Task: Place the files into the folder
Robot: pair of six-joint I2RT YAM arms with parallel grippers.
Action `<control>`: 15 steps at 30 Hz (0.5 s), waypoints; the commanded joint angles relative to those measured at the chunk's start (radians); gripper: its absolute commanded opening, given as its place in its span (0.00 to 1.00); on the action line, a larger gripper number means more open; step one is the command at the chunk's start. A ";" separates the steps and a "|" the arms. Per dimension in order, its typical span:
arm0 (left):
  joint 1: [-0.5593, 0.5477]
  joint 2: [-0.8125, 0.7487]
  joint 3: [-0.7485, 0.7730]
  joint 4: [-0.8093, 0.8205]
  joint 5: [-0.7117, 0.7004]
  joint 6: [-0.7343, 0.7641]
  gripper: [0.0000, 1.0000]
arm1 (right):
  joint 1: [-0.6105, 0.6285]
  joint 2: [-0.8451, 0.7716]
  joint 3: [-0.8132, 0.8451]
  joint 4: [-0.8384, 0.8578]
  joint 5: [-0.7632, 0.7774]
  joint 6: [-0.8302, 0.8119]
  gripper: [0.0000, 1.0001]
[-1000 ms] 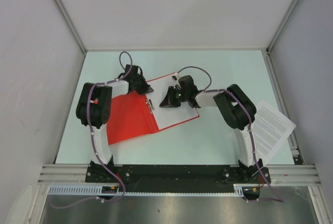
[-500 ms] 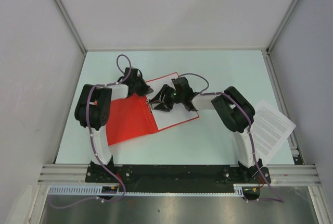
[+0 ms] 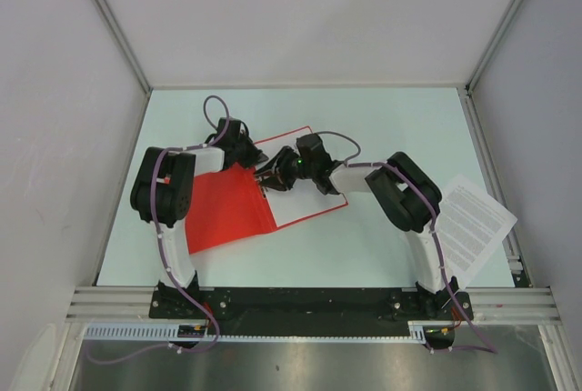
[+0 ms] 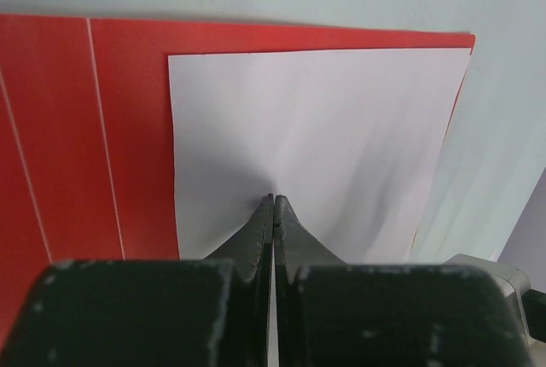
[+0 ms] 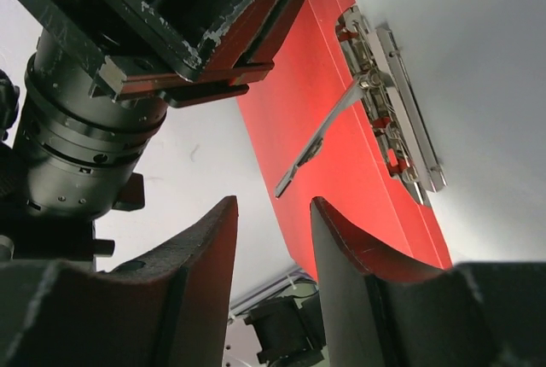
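Note:
The red folder lies open on the table. A white sheet of the files lies on its right half. My left gripper is shut, and in the left wrist view its tips rest on the white sheet, with the red folder showing to the left. My right gripper is open over the spine. In the right wrist view its fingers stand apart just short of the raised metal clip lever, empty. The clip mechanism sits on the red cover.
Another printed sheet lies at the table's right edge, partly over the rail. White enclosure walls stand on three sides. The left gripper's body is close above my right fingers.
My right gripper has moved left across the sheet to the folder's spine clip. The left gripper has stayed on the sheet.

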 commanded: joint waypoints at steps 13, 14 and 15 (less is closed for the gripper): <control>-0.019 0.037 -0.031 -0.136 -0.067 0.027 0.00 | 0.010 0.041 0.053 0.010 0.036 0.044 0.16; -0.019 0.037 -0.029 -0.136 -0.067 0.029 0.00 | 0.010 0.048 0.051 0.013 0.036 0.044 0.14; -0.019 0.036 -0.031 -0.136 -0.072 0.033 0.00 | 0.010 0.048 0.053 0.011 0.032 0.042 0.10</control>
